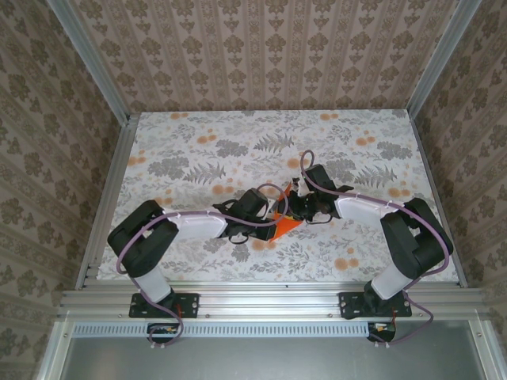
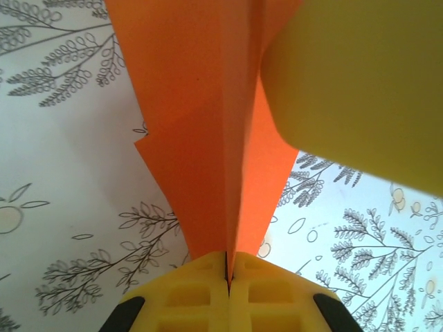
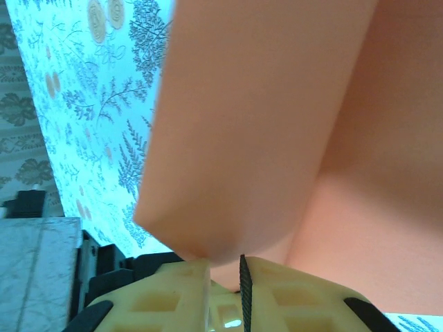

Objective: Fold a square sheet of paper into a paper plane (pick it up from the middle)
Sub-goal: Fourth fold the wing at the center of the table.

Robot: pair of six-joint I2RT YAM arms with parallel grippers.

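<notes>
Right at its own fingertips the left gripper [image 2: 227, 275] is pressed fully together on the centre crease of the orange paper [image 2: 201, 138], its two yellow pads [image 2: 190, 299] meeting with just the folded edge nipped between them. From the jaws the paper rises away as a wedge that widens with distance, a notched flap stepping out on its left side. To crease well here, I judge, that pinch should sit square on the fold line while the other arm works the layers, drawing along the crease rather than across it, since thin paper nipped at one spot may tear or skew if the two arms pull apart. The right gripper [image 3: 225, 280] has its pads close with a slim gap between them, and the blurred orange sheet crowds right up to their mouth; whether it has hold of the paper I cannot tell. Further out in the left wrist view a large soft yellow shape [image 2: 360, 83], probably a finger of the other arm, lies against the paper's right face, a contact that the right wrist view is too close and soft to resolve. The overhead view adds the wider setting: both arms meet over the middle of the flowered table [image 1: 198, 158], with a small orange triangle just on the near side of the two grippers
</notes>
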